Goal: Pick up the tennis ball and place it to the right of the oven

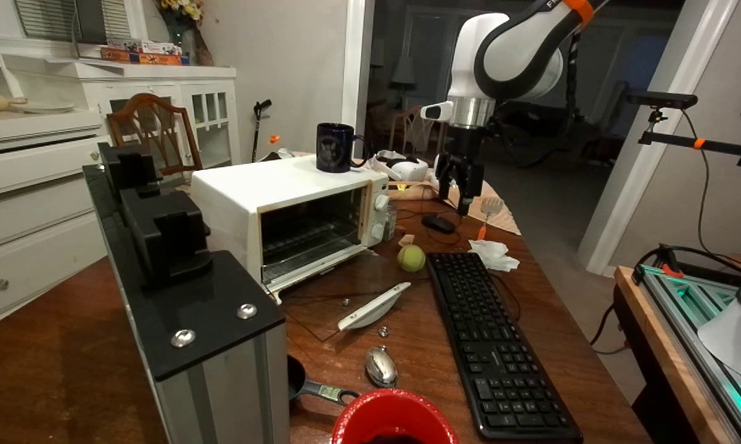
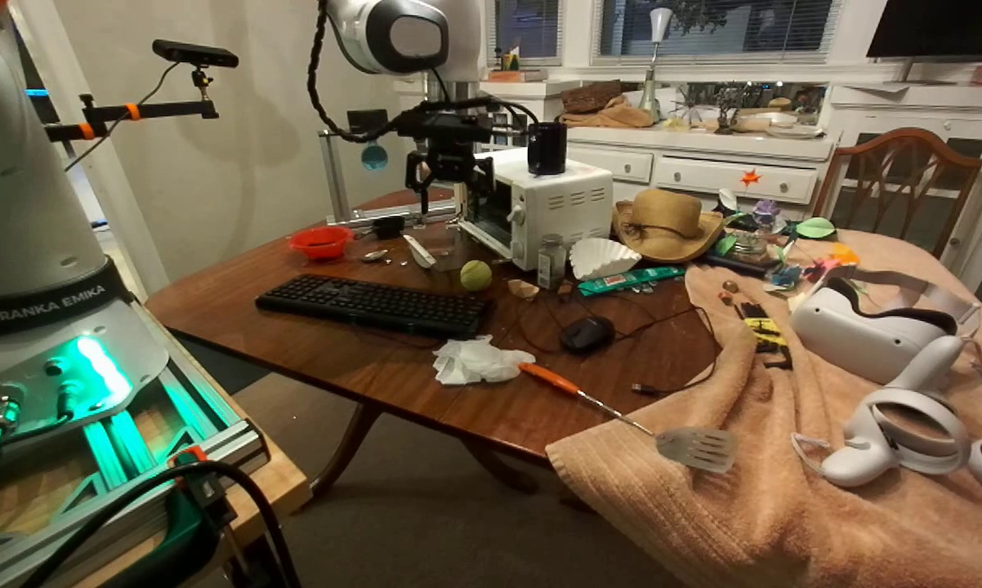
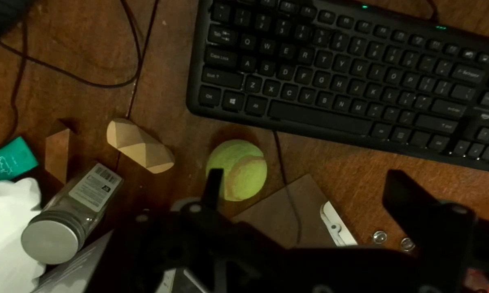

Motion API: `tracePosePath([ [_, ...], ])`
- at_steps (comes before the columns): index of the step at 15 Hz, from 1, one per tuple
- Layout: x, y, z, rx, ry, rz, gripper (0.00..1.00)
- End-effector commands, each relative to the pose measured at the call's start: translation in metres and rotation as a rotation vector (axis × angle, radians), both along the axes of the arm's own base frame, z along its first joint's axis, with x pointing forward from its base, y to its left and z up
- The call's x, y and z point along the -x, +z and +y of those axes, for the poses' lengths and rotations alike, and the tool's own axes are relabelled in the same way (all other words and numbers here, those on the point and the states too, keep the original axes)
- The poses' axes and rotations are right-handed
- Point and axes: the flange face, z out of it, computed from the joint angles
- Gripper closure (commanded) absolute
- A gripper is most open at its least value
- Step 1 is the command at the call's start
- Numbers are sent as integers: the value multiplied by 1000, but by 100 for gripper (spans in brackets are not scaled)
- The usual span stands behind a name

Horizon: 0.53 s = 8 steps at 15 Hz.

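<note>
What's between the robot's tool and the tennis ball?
Just air: in the wrist view, nothing covers the tennis ball except a bit of the tool itself.

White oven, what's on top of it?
A dark mug stands on the oven, toward the end with the knobs. The spot directly under the mug is covered, so I can't see it.

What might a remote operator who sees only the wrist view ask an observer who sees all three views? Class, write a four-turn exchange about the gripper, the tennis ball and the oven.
Operator: In my wrist view the gripper overlaps the tennis ball. Are they touching?
Observer: No, both exterior views show open air between them; it hangs well above.
Operator: Is anything standing on the oven?
Observer: Yes, a dark mug stands on top, seen in both exterior views.
</note>
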Motion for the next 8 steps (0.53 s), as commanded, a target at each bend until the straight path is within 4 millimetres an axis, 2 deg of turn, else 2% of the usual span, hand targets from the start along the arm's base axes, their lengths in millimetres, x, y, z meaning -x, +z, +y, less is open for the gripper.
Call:
tracePosePath([
  [1,0,-5,-4,-15,-12,-5,0],
  [8,-1,-7,-4,-18,-9,-7,0],
])
